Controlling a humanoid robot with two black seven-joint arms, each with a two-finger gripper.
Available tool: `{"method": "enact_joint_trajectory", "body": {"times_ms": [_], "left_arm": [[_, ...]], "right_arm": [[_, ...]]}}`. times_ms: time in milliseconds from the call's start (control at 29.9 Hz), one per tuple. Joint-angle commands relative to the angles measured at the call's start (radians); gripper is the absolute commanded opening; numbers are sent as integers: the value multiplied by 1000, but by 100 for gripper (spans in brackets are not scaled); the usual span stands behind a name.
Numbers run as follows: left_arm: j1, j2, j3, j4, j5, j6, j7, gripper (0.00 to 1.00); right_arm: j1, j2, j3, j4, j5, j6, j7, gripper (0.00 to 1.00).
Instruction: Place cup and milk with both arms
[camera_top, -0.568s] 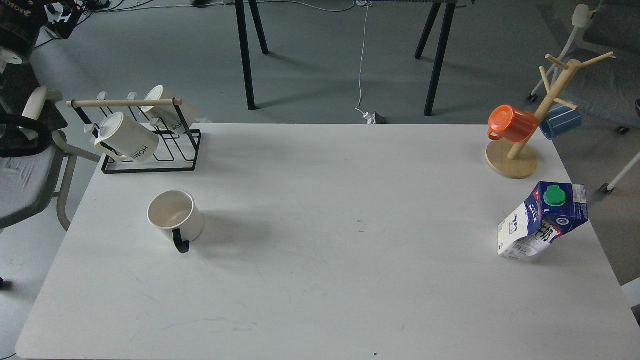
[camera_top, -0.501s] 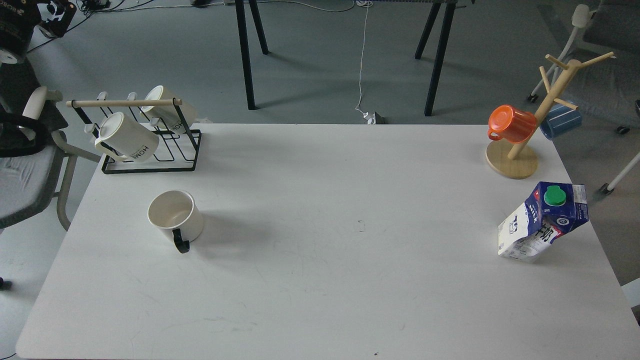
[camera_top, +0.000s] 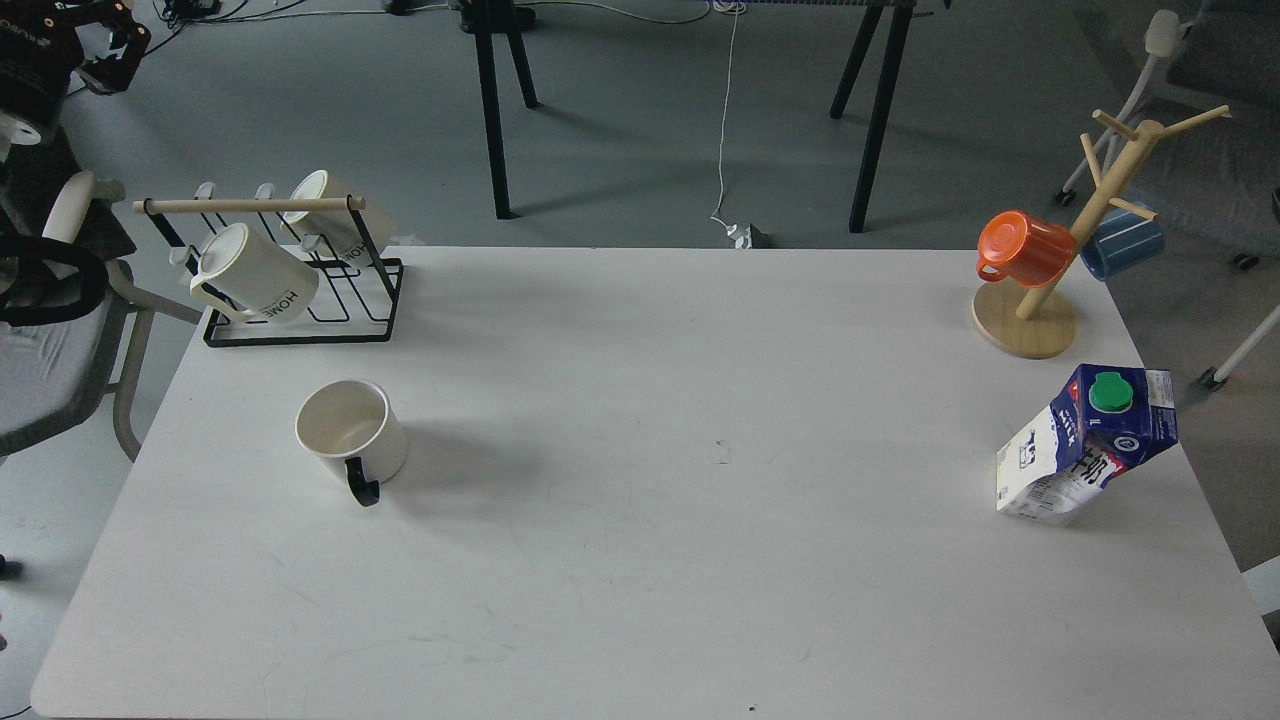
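The cup (camera_top: 351, 432) is a cream-white mug with a black handle. It stands upright on the left part of the white table (camera_top: 640, 600), handle towards me. The milk (camera_top: 1085, 445) is a blue and white carton with a green cap. It stands near the table's right edge. My left gripper (camera_top: 108, 48) shows small and dark in the top left corner, far behind the table and well away from the cup. Its fingers cannot be told apart. My right gripper is out of view.
A black wire rack (camera_top: 290, 290) with two cream "HOME" mugs stands at the back left. A wooden mug tree (camera_top: 1040, 300) with an orange mug (camera_top: 1020, 247) and a blue mug stands at the back right. A grey chair (camera_top: 50, 350) is left of the table.
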Motion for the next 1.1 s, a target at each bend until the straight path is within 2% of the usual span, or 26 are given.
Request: {"method": "enact_joint_trajectory", "body": {"times_ms": [0,334,501,568,735,802,969,1069], "left_arm": [[-4,45,-9,7,174,0,0,100],[-57,134,-14,-22,822,0,0,100],[-38,186,12,-202,1272,0,0,100],[11,205,41,-276,1415,0,0,100],[122,234,150,-370,1527,7,0,100],[131,234,213,-370,1591,44,0,100],[143,217,328,-351,1783,243,0,100],[142,202,374,-335,1786,324,0,100]], "right_arm": [[0,-1,2,9,1,0,0,98],[-10,2,2,9,2,0,0,98],[-16,-3,-5,15,4,0,0,98],[-23,-4,-7,15,2,0,0,98],[-42,-3,-10,15,2,0,0,98],[-51,0,-10,18,2,0,0,98],[-62,-1,-8,30,2,0,0,98],[-65,-1,-8,33,2,0,0,98]]}}
